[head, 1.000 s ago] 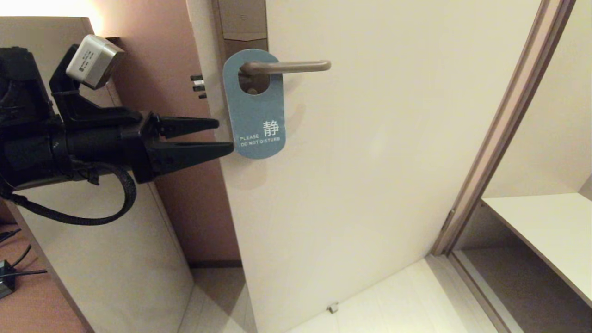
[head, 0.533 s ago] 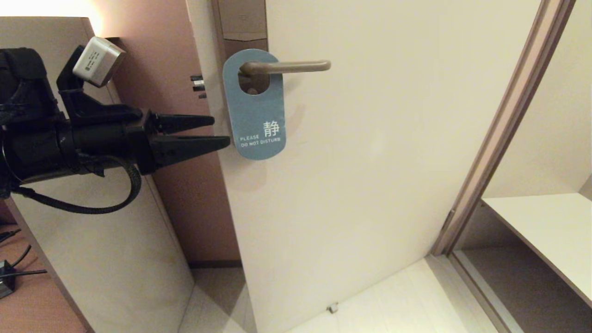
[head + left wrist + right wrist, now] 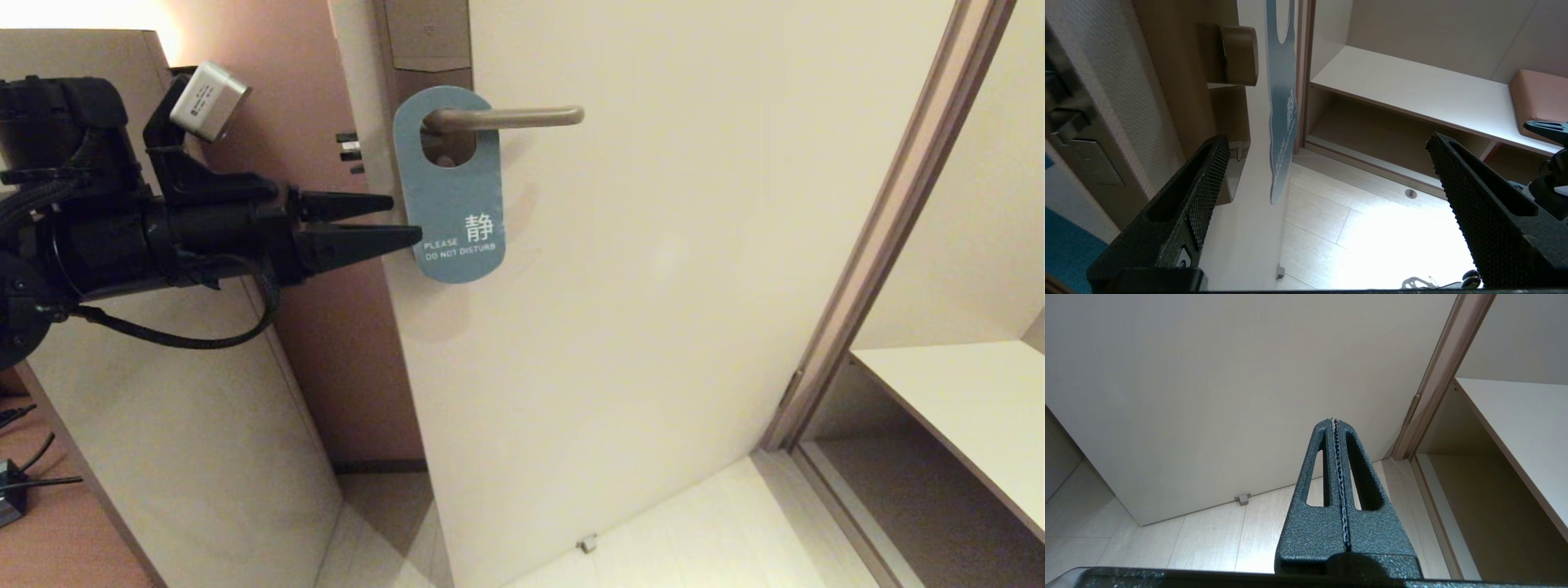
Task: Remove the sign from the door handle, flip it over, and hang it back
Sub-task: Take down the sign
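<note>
There, the left gripper (image 3: pixel 406 220) stood wide open beside the sign (image 3: pixel 451 184), which hung blue side out on the door handle (image 3: pixel 510 118), seemingly lined up to pinch its lower edge; the right gripper (image 3: pixel 1334 421) sat shut, parked.

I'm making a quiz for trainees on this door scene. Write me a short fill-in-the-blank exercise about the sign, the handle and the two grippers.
1. The sign hangs from the door handle with its ____ side facing out.
2. The left gripper, at the sign's lower edge, has its jaws ____.
3. The right gripper, pointing at the bare door, has its jaws ____.
4. The sign's English text reads "PLEASE DO NOT ____".

Missing words: blue-grey; open; shut; DISTURB
</note>
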Controlling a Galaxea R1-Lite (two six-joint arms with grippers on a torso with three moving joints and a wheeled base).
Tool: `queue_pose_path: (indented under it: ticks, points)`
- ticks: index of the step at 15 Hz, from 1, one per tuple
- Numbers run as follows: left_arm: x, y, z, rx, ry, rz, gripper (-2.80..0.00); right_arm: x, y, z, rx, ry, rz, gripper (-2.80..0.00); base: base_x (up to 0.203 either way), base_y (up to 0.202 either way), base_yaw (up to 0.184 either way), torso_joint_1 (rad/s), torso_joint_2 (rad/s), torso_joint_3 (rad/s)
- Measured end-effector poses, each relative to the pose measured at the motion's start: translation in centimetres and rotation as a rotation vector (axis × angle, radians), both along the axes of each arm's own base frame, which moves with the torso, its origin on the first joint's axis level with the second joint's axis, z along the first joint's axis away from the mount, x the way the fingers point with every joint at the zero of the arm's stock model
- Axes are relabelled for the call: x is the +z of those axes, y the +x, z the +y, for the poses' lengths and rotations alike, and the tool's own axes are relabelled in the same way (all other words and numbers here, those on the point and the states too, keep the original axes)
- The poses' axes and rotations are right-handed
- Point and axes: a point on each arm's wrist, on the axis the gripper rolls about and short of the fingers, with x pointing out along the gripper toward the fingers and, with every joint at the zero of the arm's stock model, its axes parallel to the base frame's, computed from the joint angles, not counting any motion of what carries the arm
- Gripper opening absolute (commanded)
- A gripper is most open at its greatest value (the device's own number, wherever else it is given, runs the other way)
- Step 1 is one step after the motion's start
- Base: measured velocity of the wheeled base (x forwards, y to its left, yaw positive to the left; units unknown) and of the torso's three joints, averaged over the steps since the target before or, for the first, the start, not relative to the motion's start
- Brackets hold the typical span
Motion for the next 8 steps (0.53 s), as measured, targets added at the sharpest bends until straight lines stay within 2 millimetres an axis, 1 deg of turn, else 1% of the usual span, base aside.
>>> queue_pose_path:
  ticks: [5, 8]
  points:
    - [-0.2, 0.2, -1.5, -0.049, 0.001, 0.008, 0.0, 0.0, 0.0, 0.0, -0.001, 0.0, 0.0, -2.8, 0.0, 0.0, 0.0, 0.0, 0.0, 0.0]
    - [-0.1, 0.8, -2.2, -0.061, 0.002, 0.001, 0.0, 0.0, 0.0, 0.0, 0.0, 0.0, 0.0, -2.8, 0.0, 0.0, 0.0, 0.0, 0.0, 0.0]
